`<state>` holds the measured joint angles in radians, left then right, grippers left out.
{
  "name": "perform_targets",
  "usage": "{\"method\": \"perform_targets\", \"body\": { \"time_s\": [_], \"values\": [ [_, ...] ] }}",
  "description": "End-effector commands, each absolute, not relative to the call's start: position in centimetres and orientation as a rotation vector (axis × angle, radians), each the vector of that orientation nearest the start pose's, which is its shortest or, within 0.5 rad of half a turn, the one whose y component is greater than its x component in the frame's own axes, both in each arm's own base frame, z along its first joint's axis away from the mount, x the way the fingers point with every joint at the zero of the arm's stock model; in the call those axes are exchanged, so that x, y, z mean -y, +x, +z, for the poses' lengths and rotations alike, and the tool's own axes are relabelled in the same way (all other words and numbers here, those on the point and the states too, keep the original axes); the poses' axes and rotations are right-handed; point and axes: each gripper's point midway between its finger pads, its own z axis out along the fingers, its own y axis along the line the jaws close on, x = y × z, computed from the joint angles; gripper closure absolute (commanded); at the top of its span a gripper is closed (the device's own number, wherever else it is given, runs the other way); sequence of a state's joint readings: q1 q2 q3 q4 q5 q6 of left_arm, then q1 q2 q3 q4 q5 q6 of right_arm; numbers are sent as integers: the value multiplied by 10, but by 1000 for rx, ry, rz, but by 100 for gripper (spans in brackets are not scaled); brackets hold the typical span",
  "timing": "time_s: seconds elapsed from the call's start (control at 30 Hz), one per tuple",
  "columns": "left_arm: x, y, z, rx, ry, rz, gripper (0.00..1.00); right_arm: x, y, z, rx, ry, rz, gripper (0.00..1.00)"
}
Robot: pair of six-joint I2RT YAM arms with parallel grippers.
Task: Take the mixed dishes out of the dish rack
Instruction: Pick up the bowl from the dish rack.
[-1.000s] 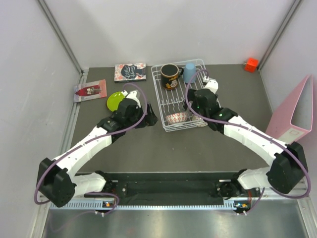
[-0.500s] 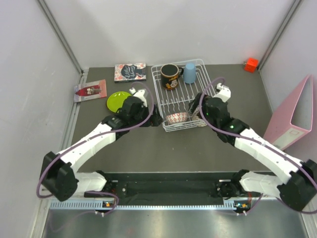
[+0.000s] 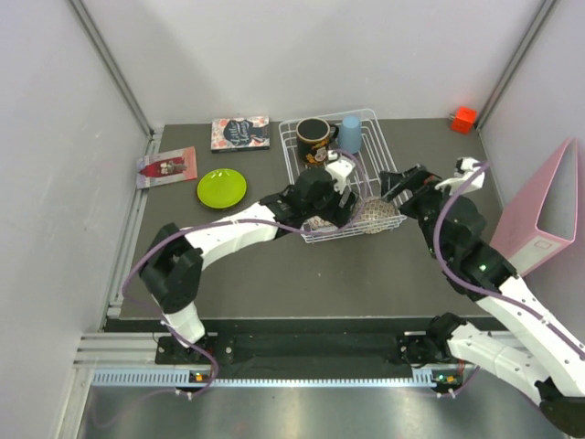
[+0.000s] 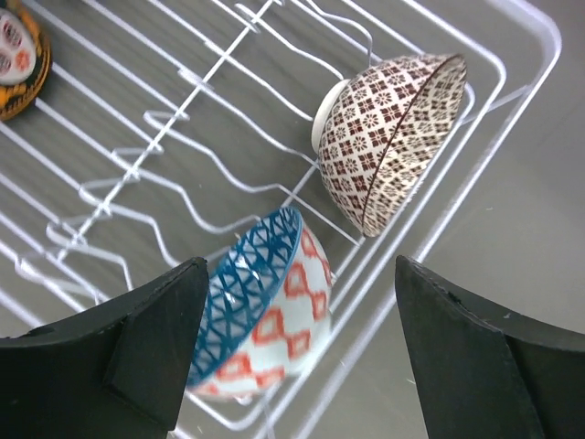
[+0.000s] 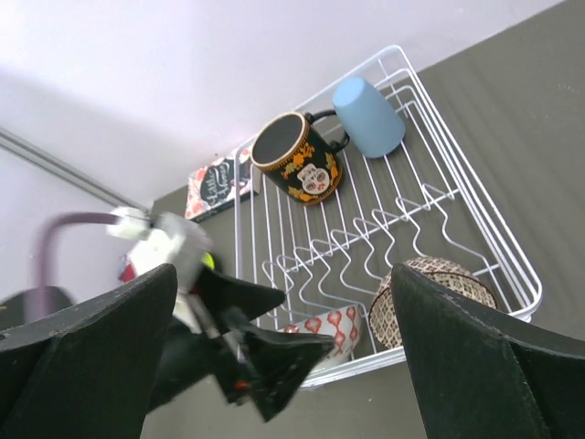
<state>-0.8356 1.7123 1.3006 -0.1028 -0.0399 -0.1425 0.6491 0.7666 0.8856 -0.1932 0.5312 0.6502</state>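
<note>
Right pincer [image 5: 283, 274]: one, spread wide, pinching nothing. It hangs by the right side of the dish rack [image 5: 366, 229].
Left pincer [image 4: 299, 274]: one, spread wide, pinching nothing. It hangs over the near end of the dish rack, and the blue and red bowl [image 4: 260, 311] shows between its two fingers [image 4: 119, 357].
Bowls: two, both in the near end of the dish rack, both tipped on their sides. The brown patterned bowl [image 4: 388, 137] is just beside the blue and red bowl, in the corner.
Dish rack: one, white wire, on the dark bench [image 3: 274, 283].
Green plate [image 3: 221, 187]: one, flat on the bench, left of the dish rack.
Pink binder [image 3: 539, 215]: one, standing at the right.
Black mug [image 3: 313, 139]: one, in the far end of the dish rack.
Pale blue cup [image 3: 350, 133]: one, just beside the mug.
Cards: two, flat on the bench, far left [image 3: 239, 133] [image 3: 167, 165].
Orange block [image 3: 463, 119]: one, far right corner.
</note>
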Motion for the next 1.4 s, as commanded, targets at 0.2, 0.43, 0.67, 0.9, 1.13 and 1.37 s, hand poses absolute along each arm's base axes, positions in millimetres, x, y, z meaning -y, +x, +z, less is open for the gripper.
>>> {"method": "perform_targets", "body": {
  "time_s": [0.2,0.43,0.67,0.9,1.13,1.37],
  "values": [
    [411,379,206,-1645,850,-452,16,-112,265,356,-1560,405,566,0],
    [440,378,192,-1636,908,-503,17,-116,264,343,-1589,398,577,0],
    [460,366,156,-1660,993,-529,17,-116,264,337,-1602,397,567,1],
    [459,371,137,-1681,1029,-479,26,-118,266,329,-1623,395,558,1],
    [454,377,135,-1686,1024,-430,52,-120,268,324,-1635,392,549,0],
    [448,380,148,-1666,1004,-400,69,-120,269,320,-1641,391,545,0]
  ]
}}
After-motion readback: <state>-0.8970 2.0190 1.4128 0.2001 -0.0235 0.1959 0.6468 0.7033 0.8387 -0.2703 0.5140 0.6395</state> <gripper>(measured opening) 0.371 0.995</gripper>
